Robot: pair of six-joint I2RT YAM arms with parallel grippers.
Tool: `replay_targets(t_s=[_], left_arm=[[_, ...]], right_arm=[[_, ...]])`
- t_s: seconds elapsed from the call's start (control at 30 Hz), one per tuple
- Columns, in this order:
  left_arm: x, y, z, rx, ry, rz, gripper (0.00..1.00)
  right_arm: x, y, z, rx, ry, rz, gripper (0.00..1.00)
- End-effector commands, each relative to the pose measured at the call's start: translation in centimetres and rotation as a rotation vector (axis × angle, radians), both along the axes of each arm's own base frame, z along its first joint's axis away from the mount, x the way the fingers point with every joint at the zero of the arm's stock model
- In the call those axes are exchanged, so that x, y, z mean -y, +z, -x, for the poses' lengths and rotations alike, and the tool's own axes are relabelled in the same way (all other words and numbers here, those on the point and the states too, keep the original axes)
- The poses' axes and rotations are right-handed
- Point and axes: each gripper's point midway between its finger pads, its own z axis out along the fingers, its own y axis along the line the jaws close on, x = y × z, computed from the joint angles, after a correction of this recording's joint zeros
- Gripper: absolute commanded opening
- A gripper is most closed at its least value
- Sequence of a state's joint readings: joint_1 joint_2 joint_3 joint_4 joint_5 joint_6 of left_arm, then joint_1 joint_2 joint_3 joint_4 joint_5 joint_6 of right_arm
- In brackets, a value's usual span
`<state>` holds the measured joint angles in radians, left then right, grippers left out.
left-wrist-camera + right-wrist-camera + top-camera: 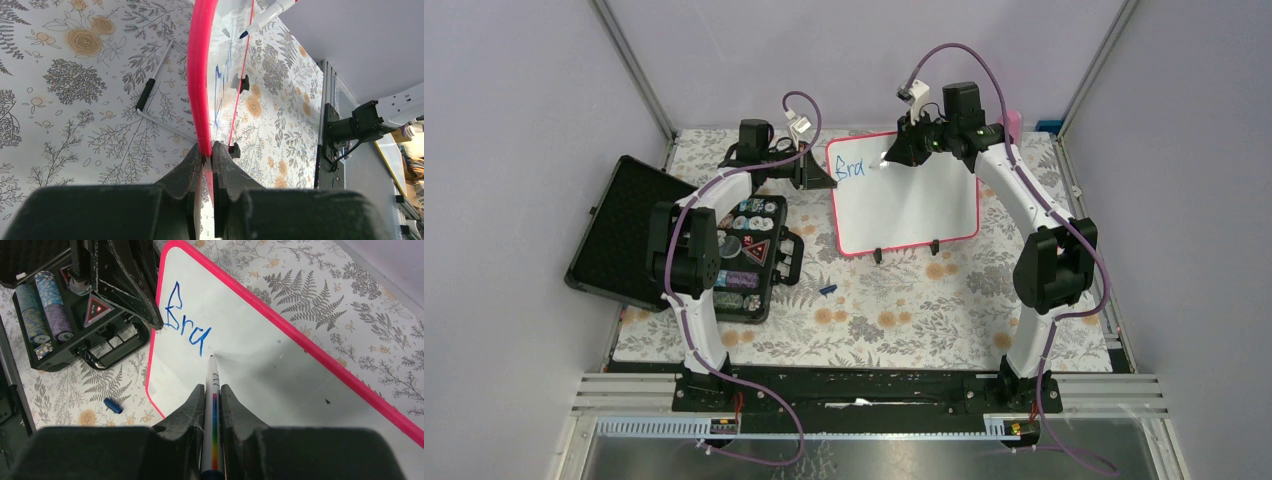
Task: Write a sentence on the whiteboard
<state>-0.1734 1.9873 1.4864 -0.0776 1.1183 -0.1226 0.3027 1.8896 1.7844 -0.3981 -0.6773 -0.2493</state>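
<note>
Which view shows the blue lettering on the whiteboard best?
The right wrist view: the lettering sits large on the whiteboard, readable as roughly "Bra". Top external shows the lettering tiny near the board's far-left corner; left wrist sees the board nearly edge-on, only skewed blue strokes.

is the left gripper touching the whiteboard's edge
Touching. The left wrist view shows the left gripper shut on the pink frame of the whiteboard, one jaw pressed to each side, with no gap visible.
</note>
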Motion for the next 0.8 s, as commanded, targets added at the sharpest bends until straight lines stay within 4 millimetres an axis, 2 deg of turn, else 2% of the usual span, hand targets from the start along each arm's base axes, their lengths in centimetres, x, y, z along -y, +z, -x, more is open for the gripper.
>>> replay_targets(t_s=[0.0, 0.23, 0.77], left_arm=[[1.8, -0.2, 0.6, 0.031, -0.063, 0.002, 0.00], [1.8, -0.2, 0.6, 0.032, -0.062, 0.001, 0.00], [1.8, -0.2, 0.5, 0.029, -0.062, 0.002, 0.00]], right_arm=[[-0.7, 4.4, -0.3, 0.100, 0.020, -0.068, 0.00], [-1.0, 4.9, -0.7, 0.097, 0.021, -0.084, 0.00], [-1.0, 2.9, -1.4, 0.083, 0.010, -0.050, 0.00]])
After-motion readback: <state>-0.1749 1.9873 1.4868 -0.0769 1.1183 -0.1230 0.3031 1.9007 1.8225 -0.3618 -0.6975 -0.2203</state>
